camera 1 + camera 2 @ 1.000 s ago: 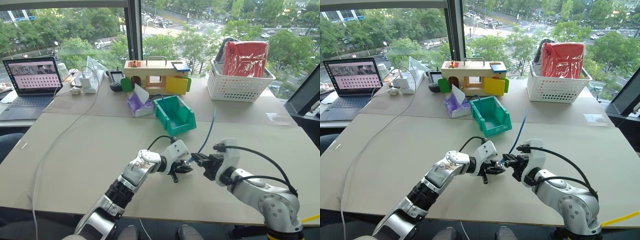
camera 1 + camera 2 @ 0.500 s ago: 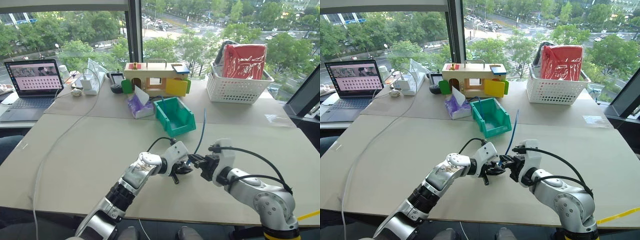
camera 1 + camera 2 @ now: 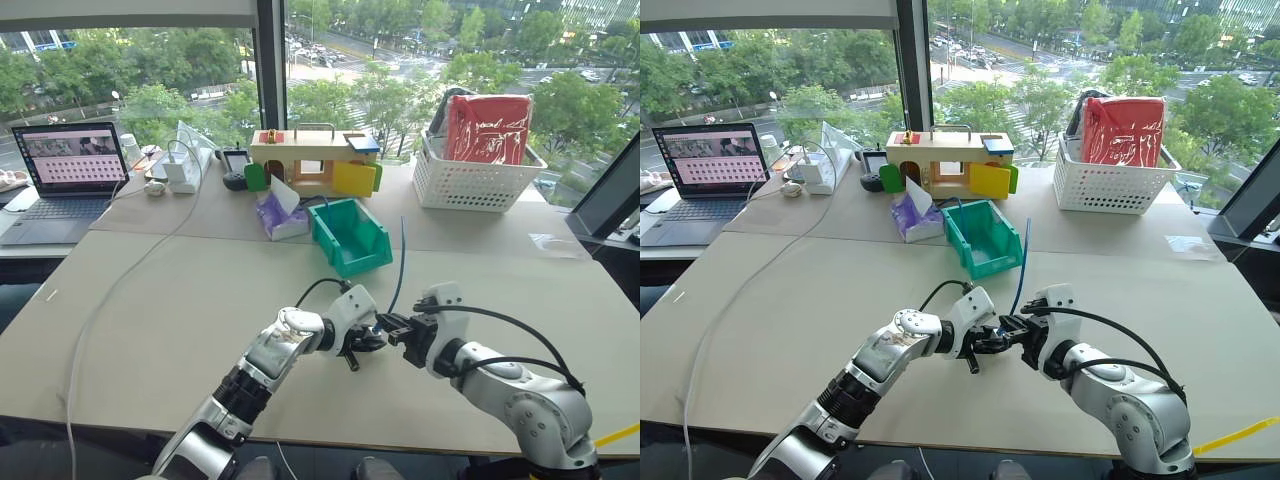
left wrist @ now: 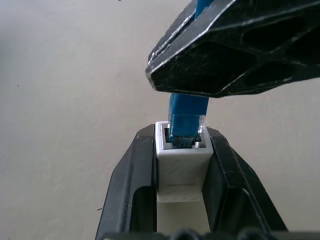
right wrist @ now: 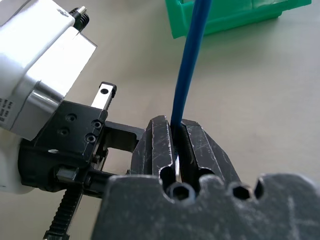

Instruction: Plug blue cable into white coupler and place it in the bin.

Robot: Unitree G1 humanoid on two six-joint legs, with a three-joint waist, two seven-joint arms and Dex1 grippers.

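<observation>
Beige tabletop [image 3: 150, 300] by window; left tool [image 4: 181, 150] pinches white coupler [image 4: 181, 165], right tool [image 5: 176, 145] pinches blue cable [image 5: 189, 60], plug tip in coupler socket; bin [image 3: 350, 233] at 12 o'clock.

On a table [image 3: 150, 300]: laptop [image 3: 68, 175] at far left, wooden box [image 3: 312, 160] at back centre, bin [image 3: 350, 235] just in front of it, basket [image 3: 480, 180] at back right. Nearer, two grippers meeting, coupler [image 4: 181, 160] and cable [image 3: 398, 265] between them.
</observation>
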